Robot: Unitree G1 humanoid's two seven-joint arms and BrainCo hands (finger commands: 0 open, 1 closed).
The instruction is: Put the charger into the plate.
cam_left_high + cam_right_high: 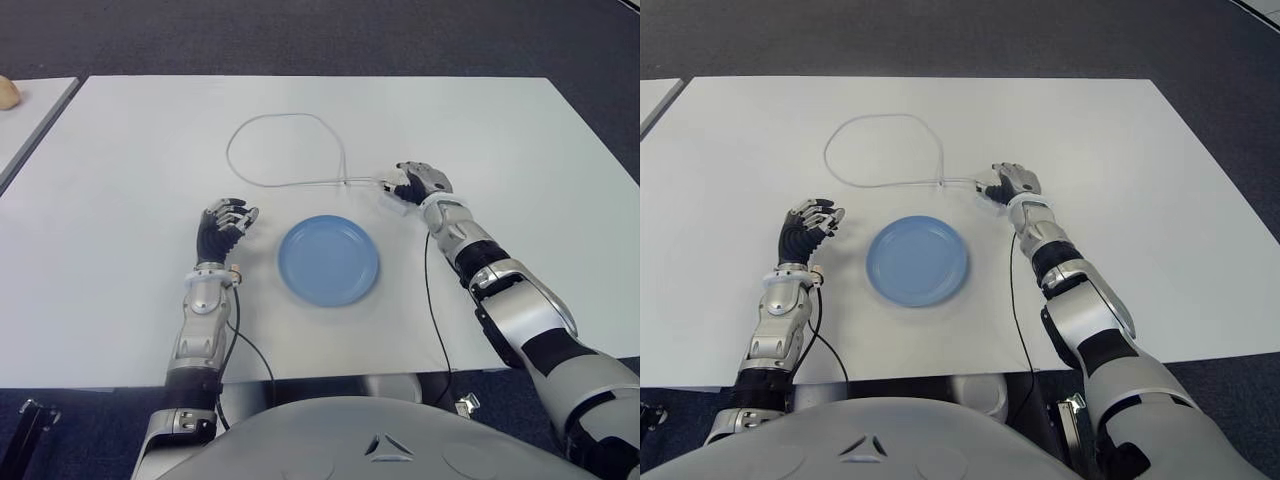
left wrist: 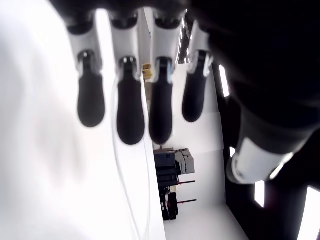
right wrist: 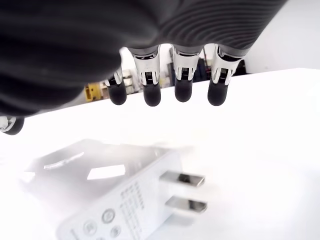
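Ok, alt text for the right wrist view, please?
A white charger lies on the white table, two metal prongs sticking out, right under the robot's right hand. The four black-tipped fingers hang open above it, not touching it.

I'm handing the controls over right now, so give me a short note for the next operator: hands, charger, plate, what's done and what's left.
Right hand: over the white plug-in charger beyond the plate's far right; fingers open above it, no grasp yet.
Left hand: idle beside the plate's left, fingers relaxed, holding nothing.
Charger: lying flat on the white table, prongs showing, its thin white cable looped across the table behind the plate.
Round blue plate: between the hands, nothing in it.
Done: the reach to the charger.
Left: close on the charger, lift, carry it to the plate, release.
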